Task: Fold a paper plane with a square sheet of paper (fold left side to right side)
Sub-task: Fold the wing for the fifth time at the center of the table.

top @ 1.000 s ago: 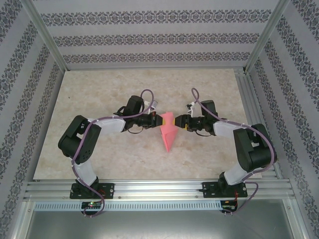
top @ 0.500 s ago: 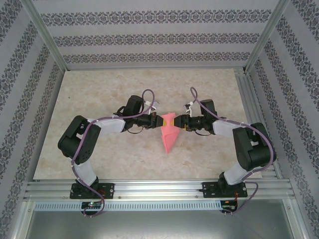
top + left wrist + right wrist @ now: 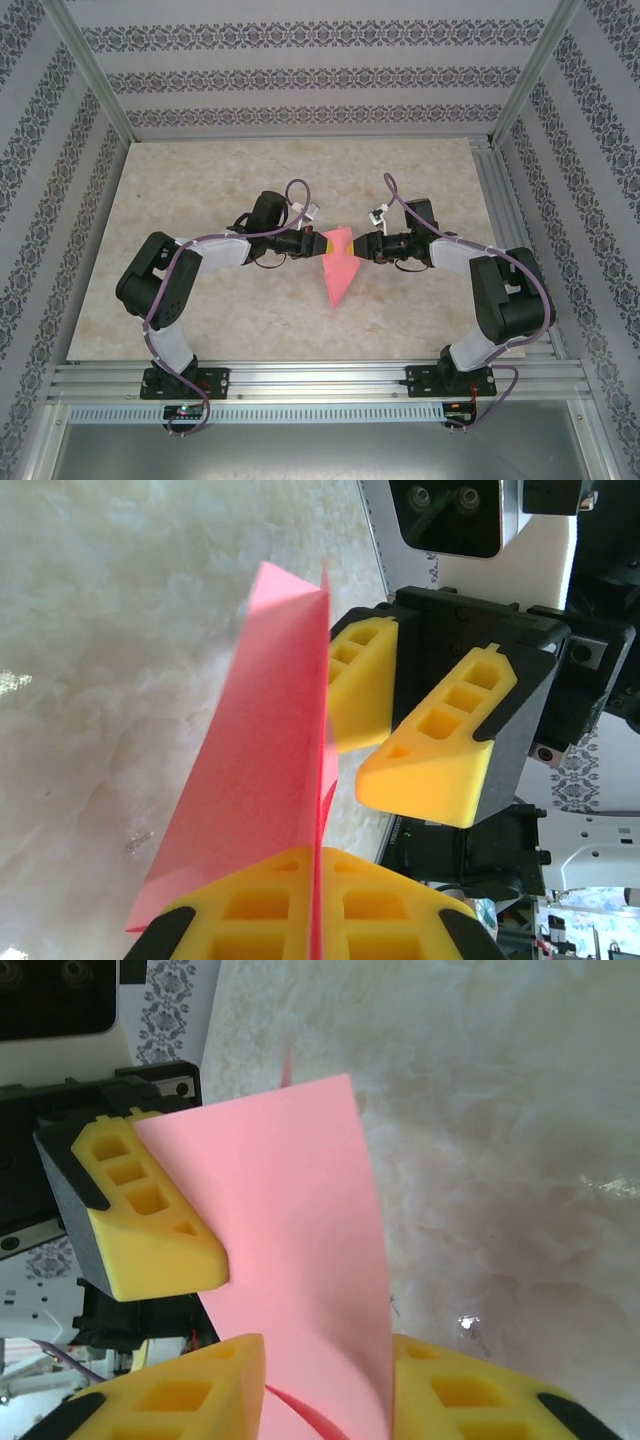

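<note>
paper plane (image 3: 338, 272) | pink, folded pointed dart | tip pointing nearward | wide end standing upright

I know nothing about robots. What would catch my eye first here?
A bright pink folded paper, pointed like a dart, stands out at the middle of the pale marbled table. Two black-and-white arms reach in from either side. The left pincer is pinched shut on its wide end, while the right pincer has its yellow fingers apart around the sheet.

Lab rig: aluminium frame (image 3: 320, 378), patterned backdrop walls (image 3: 300, 75)
</note>
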Available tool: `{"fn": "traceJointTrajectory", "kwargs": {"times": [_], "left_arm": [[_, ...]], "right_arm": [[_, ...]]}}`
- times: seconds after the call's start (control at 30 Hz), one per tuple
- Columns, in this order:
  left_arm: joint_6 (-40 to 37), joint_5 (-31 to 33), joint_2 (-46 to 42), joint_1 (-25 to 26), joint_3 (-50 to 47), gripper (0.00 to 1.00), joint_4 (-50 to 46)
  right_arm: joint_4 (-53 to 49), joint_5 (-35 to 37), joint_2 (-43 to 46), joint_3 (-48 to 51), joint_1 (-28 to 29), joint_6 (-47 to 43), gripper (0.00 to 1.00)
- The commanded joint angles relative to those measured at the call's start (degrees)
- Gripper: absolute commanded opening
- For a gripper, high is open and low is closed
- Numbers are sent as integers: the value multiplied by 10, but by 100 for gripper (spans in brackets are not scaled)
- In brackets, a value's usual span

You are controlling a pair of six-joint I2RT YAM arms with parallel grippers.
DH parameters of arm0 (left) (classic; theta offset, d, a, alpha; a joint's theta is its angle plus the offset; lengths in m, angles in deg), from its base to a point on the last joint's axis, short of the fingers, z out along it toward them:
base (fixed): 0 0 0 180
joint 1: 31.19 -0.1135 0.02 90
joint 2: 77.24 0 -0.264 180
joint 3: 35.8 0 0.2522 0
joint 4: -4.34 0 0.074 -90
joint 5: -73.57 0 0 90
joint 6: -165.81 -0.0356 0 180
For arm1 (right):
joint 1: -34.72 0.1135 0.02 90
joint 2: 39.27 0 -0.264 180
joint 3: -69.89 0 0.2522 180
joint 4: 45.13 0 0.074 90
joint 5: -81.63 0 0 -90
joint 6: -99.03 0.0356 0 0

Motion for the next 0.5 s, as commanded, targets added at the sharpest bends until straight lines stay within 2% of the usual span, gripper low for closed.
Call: {"fn": "traceJointTrajectory", "kwargs": {"times": [0.0,0.1,0.17,0.2,0.37,0.43,0.47], "left_arm": [[-27,-10,-3,-7,14,1,-15],[-28,-8,2,-7,13,3,-16],[-33,1,3,-9,14,6,-26],[-36,8,3,-9,15,9,-34],[-51,61,-18,-28,15,32,-80],[-69,104,-39,-37,16,43,-122],[-80,127,-51,-39,18,46,-144]], "right_arm": [[-19,-1,11,-13,-4,-26,27],[-23,5,6,-15,-3,-25,15],[-30,14,8,-15,-3,-24,3],[-34,21,9,-16,-3,-21,0],[-50,76,12,-13,11,23,0],[-49,103,14,-9,27,55,0],[-50,117,15,-7,34,68,0]]}}
